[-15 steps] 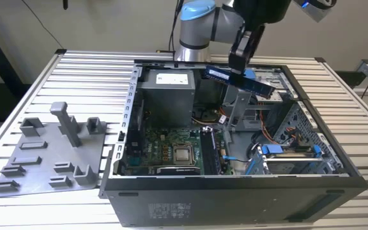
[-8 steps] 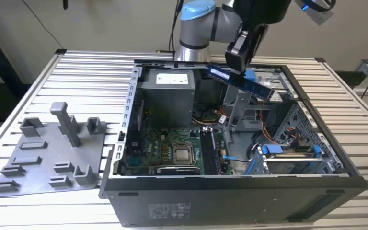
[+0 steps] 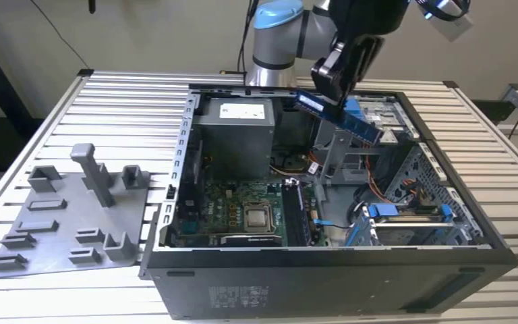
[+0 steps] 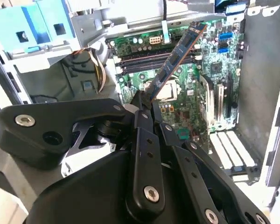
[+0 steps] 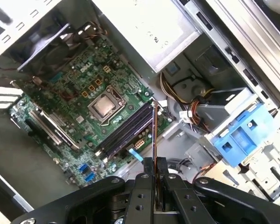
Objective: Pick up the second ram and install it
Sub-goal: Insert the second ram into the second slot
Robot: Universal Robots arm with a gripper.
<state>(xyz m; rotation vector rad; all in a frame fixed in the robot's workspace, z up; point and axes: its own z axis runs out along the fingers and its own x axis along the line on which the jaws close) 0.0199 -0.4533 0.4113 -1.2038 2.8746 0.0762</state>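
We see gripper point(image 3: 329, 86) clamped on ram point(image 3: 344, 119), held tilted, in the air above the open case point(image 3: 331, 277), over the motherboard point(image 5: 79, 88). Grey plate point(image 3: 61, 226) beside case.

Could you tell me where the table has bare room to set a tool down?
The slatted table lies bare between the grey plate and the far edge, beside the computer case, and in a strip at the exterior view's right of it. Inside the case is crowded: board, cables, with the pincer holding the memory stick above.
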